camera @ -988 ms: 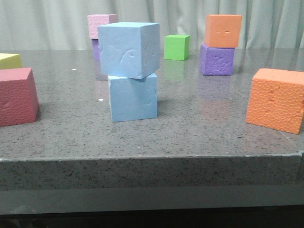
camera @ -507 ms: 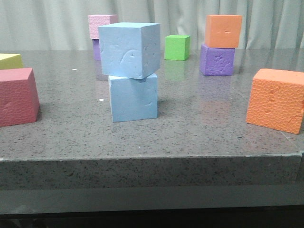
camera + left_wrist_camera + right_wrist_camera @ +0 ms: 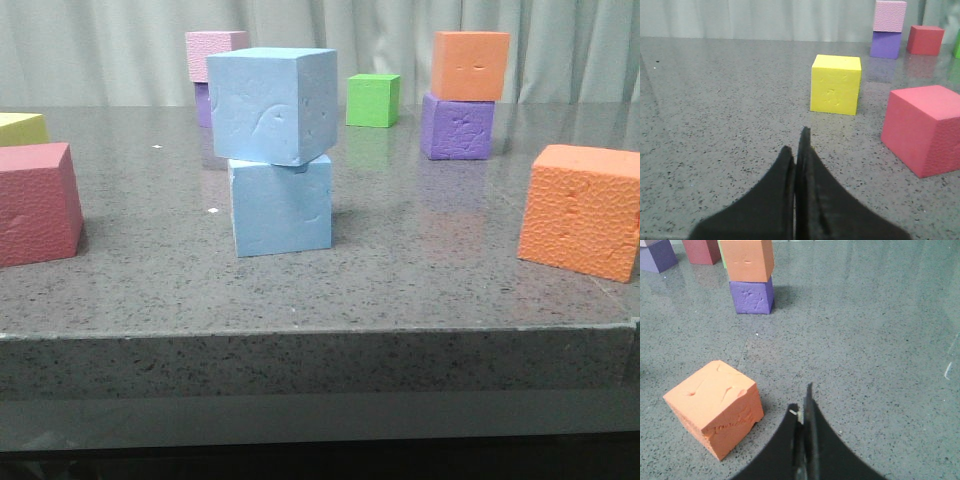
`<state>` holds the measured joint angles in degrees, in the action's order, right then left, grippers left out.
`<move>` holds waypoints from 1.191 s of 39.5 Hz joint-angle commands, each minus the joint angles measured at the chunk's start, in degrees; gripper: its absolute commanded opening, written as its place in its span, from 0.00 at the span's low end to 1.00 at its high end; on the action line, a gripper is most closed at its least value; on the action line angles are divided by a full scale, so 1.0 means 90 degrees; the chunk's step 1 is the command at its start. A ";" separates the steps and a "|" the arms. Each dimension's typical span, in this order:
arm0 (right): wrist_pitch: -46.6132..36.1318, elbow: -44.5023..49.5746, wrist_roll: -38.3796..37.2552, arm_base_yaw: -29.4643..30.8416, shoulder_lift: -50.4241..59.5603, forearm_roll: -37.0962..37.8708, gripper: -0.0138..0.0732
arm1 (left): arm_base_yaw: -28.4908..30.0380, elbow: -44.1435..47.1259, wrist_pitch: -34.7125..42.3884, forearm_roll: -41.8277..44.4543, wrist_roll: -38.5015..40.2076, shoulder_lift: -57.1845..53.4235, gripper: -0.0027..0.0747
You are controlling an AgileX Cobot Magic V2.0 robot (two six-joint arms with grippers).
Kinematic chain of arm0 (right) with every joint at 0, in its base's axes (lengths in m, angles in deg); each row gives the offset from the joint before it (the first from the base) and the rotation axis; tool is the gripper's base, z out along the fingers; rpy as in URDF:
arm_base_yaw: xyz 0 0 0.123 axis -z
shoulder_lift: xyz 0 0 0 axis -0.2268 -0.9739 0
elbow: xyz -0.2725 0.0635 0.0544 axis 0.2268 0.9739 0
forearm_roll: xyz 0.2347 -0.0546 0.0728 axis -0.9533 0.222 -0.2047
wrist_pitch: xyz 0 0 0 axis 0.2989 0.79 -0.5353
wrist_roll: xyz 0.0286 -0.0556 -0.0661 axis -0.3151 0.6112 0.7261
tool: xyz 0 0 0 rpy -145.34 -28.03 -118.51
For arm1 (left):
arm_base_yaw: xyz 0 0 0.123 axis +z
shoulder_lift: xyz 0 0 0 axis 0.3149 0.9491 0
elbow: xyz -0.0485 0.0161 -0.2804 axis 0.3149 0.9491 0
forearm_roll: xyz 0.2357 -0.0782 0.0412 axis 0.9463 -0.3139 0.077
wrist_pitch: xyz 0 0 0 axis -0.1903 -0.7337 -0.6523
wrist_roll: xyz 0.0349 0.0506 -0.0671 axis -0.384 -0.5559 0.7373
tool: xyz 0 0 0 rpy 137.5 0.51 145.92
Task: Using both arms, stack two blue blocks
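Two sky-blue blocks stand stacked near the table's middle in the front view. The upper blue block (image 3: 270, 103) rests on the lower blue block (image 3: 281, 205), turned a little and overhanging to the left. Neither arm shows in the front view. In the left wrist view my left gripper (image 3: 795, 145) is shut with nothing in it, above bare table short of a yellow cube (image 3: 835, 84). My right gripper (image 3: 801, 402) is shut and empty too, beside an orange cube (image 3: 715, 406). The blue blocks are out of both wrist views.
Front view: a red cube (image 3: 35, 202) and a yellow cube (image 3: 20, 128) at the left, an orange cube (image 3: 582, 209) at the right. Farther back stand pink on purple (image 3: 213, 55), a green cube (image 3: 372, 99), and orange on purple (image 3: 462, 95). The table's front edge (image 3: 320, 335) is near.
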<state>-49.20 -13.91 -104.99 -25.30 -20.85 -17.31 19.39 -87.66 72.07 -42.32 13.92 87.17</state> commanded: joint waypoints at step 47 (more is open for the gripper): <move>-0.0742 0.0071 0.0144 0.0055 0.0079 0.0373 0.08 | 0.0032 0.0008 0.0511 -0.0045 0.0013 -0.0126 0.01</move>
<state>-50.09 -12.98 -104.99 -25.30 -20.59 -16.03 19.60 -87.66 72.07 -42.32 13.92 87.17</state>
